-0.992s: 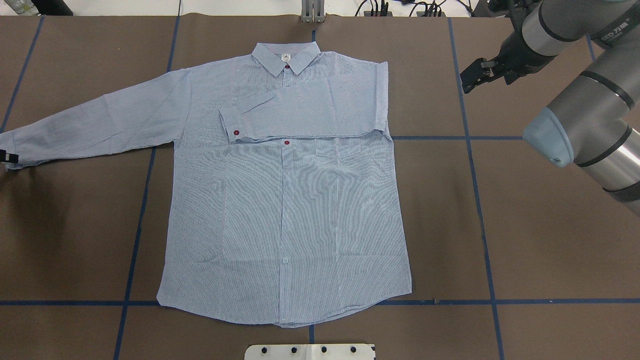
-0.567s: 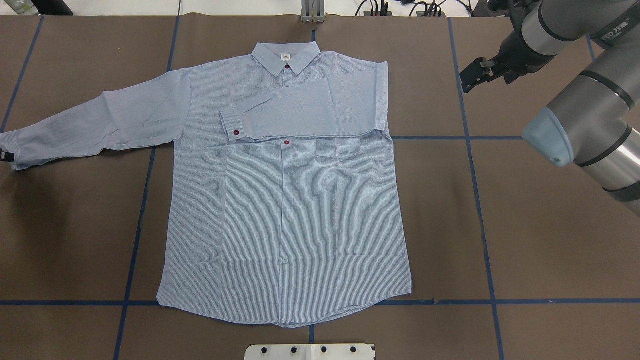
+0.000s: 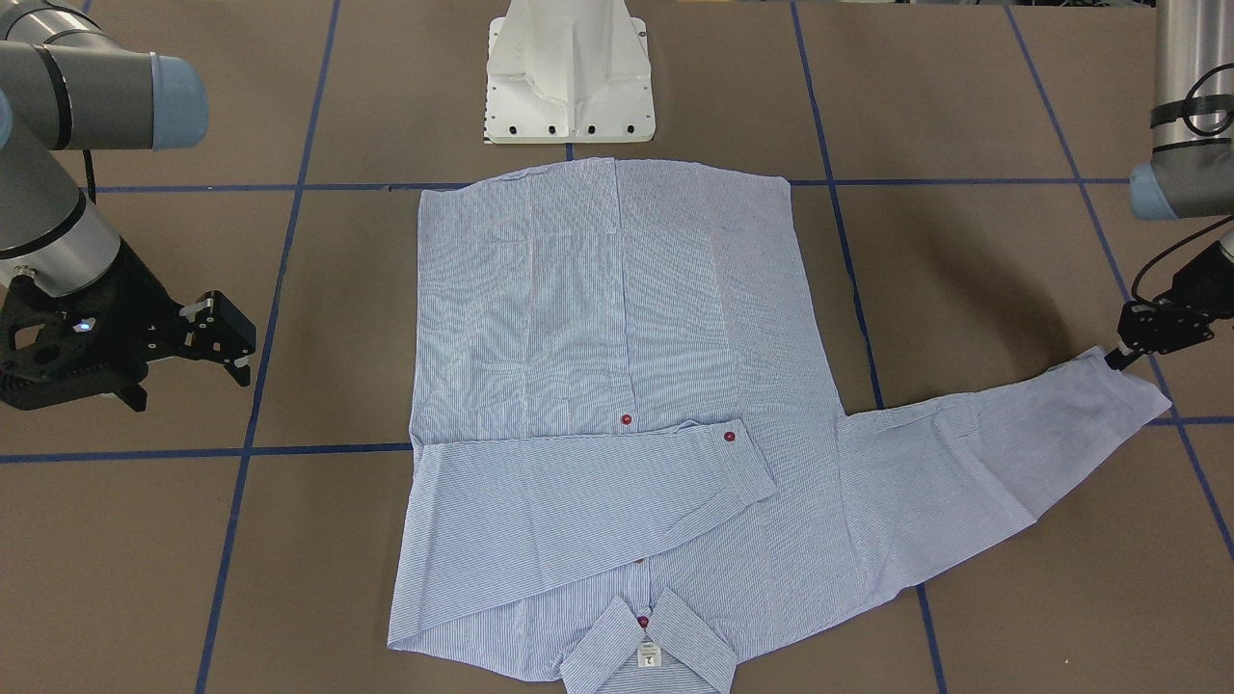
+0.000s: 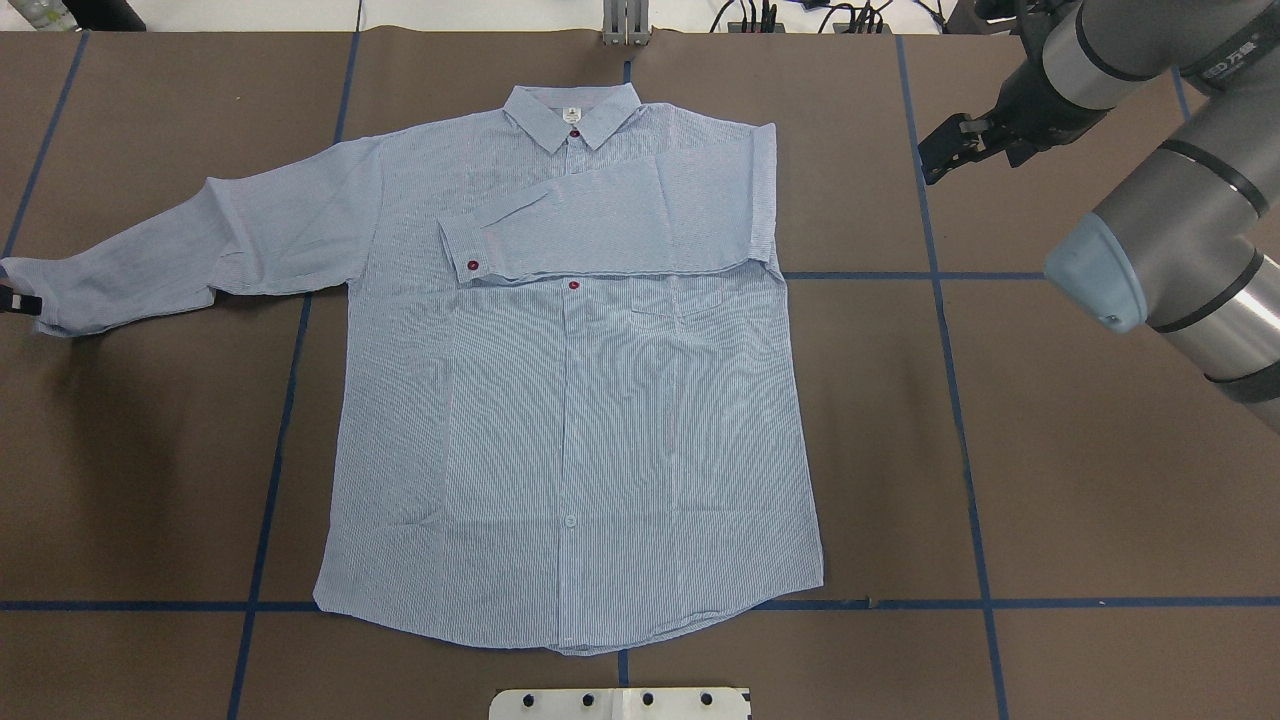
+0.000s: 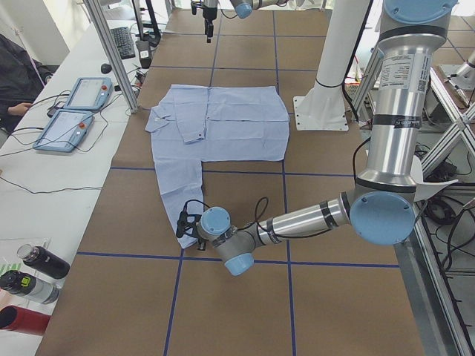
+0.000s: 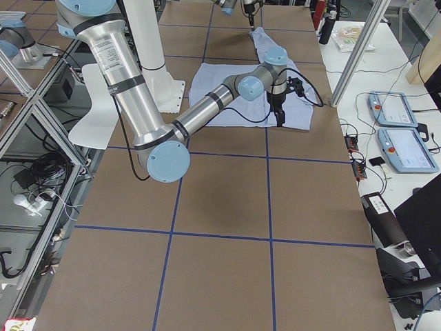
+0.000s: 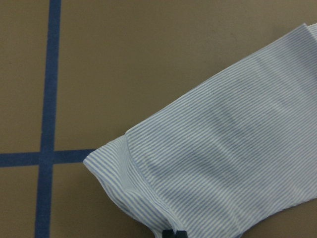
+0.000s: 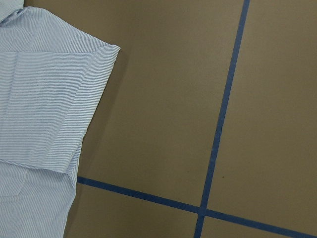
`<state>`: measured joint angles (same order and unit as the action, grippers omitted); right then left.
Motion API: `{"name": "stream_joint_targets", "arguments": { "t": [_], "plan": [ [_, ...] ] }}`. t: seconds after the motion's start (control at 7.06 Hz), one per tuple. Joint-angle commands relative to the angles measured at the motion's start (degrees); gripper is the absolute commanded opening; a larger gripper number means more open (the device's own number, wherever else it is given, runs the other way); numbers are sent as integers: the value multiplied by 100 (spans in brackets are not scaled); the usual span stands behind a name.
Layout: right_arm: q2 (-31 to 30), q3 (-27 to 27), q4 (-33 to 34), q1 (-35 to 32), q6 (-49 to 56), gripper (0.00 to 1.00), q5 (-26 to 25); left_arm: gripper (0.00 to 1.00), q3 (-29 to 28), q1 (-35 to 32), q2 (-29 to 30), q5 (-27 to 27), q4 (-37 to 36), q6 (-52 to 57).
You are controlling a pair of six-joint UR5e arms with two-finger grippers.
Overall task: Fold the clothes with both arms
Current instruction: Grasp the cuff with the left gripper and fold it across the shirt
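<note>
The light blue striped shirt (image 4: 570,420) lies flat, front up, collar at the table's far side; it also shows in the front view (image 3: 598,318). One sleeve is folded across the chest (image 4: 600,225). The other sleeve (image 4: 200,250) stretches out to the overhead view's left. My left gripper (image 4: 15,300) is shut on that sleeve's cuff (image 7: 129,173), and the cuff is raised slightly in the front view (image 3: 1123,355). My right gripper (image 4: 940,160) is open and empty, above bare table beside the folded shoulder (image 8: 44,94); it also shows in the front view (image 3: 231,352).
The white pedestal base (image 3: 569,72) stands at the robot's side of the table, just behind the shirt hem. Blue tape lines (image 4: 960,400) cross the brown table. Teach pendants (image 5: 74,111) and bottles (image 5: 37,274) lie on a side bench.
My left gripper has pulled the cuff inward toward the shirt body, and the outstretched sleeve has buckled. My right gripper has not moved.
</note>
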<state>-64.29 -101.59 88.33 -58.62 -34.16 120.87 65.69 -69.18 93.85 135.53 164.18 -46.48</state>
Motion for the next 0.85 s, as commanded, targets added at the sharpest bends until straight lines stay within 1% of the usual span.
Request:
{"name": "stream_joint_targets", "arguments": {
  "t": [0.0,0.28,0.43,0.57,0.71],
  "plan": [
    [-5,8,0,0,-12,100,-2,0,687,-17,63,184,-532,-123],
    [-5,8,0,0,-21,100,-2,0,1810,-17,457,158,-2206,-422],
    [-5,8,0,0,-30,100,-2,0,2329,1,798,141,-3146,-606],
    [4,8,0,0,-30,100,-11,0,2674,70,1315,123,-3982,-1016],
    [4,8,0,9,-30,100,-11,0,2921,393,1816,-129,-4712,-1517]
  ]
}}
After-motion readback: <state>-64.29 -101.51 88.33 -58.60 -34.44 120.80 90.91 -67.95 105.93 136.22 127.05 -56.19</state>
